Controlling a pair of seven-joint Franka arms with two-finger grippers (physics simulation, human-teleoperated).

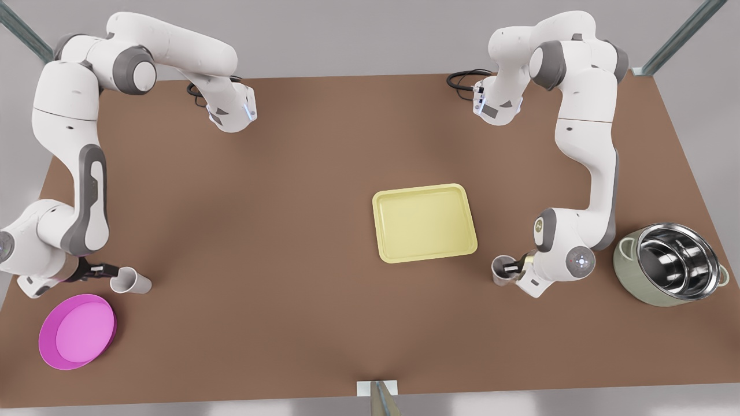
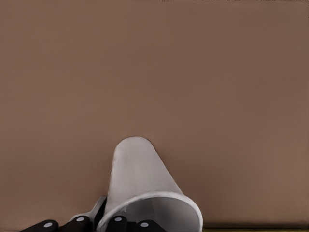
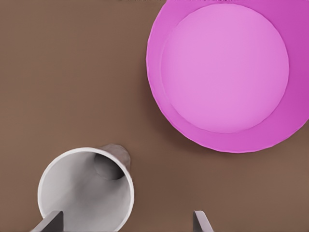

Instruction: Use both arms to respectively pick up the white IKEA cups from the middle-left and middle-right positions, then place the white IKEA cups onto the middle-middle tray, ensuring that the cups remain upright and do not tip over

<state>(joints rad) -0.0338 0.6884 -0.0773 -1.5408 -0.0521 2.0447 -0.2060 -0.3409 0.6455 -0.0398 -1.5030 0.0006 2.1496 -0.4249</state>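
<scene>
— Where is the tray point(image 1: 425, 222)?

— Flat on the table point(image 1: 277, 231), a little toward the front view's right of its middle, with nothing on it.

— And the cups?

— Neither is on the tray. One cup point(image 1: 503, 269) stands just off the tray's near corner, on the front view's right. The far cup point(image 1: 132, 282) is well apart from the tray, on the front view's left.

— Which gripper is at which?

— The left gripper point(image 1: 512, 267) is at the cup beside the tray. Its black tip reaches across the rim, and its wrist view looks down the cup's white side to the table.

— Is it clamped?

— I cannot tell. It is at the rim, but a squeeze is not visible.

— The other one?

— The right gripper point(image 1: 103, 270) is by the far cup, on the side away from the tray. It is spread wide. In its wrist view one of its fingers point(image 3: 200, 222) stands clear of the cup over bare table, and the other is at the rim. It holds nothing.

— Is that cup upright?

— From the front it seems to lean, mouth away from the tray. Whether it really tilts I cannot tell.

— Anything else?

— A plate point(image 1: 77, 330) lies just beside the far cup, farther from the tray. A pot point(image 1: 670, 263) sits beyond the left arm from the tray.
</scene>
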